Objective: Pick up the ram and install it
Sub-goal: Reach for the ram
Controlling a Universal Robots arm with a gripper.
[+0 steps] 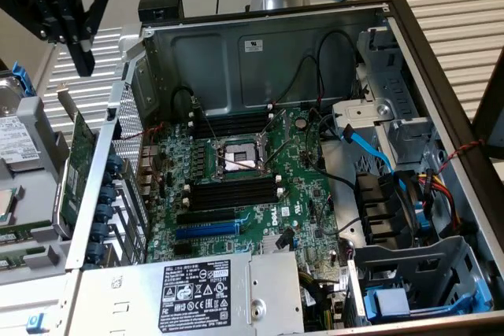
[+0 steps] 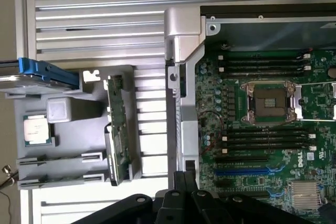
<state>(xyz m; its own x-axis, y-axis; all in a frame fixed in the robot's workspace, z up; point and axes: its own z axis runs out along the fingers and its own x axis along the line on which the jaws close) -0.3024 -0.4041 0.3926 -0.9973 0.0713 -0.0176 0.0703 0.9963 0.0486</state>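
Observation:
My black gripper (image 1: 82,59) hangs shut and holds nothing. It is high above the grey parts holder (image 1: 47,253) that stands outside the case, on the exterior view's left. The ram (image 1: 20,231) is a narrow green strip set on edge in that holder, with a second green strip (image 1: 24,260) just in front of it. In the wrist view the gripper's fingertips (image 2: 184,181) are pressed together over the case wall, between the holder (image 2: 68,111) and the motherboard. The black memory slots (image 1: 232,192) with white clips flank the CPU socket (image 1: 239,159) and look unfilled.
The holder also carries a green expansion card (image 1: 79,171) standing upright, a loose CPU (image 2: 37,129) and a hard drive with a blue bracket (image 2: 44,72). The open case has tall metal walls (image 1: 102,194), a power supply (image 1: 197,293), drive cages and loose cables (image 1: 370,147).

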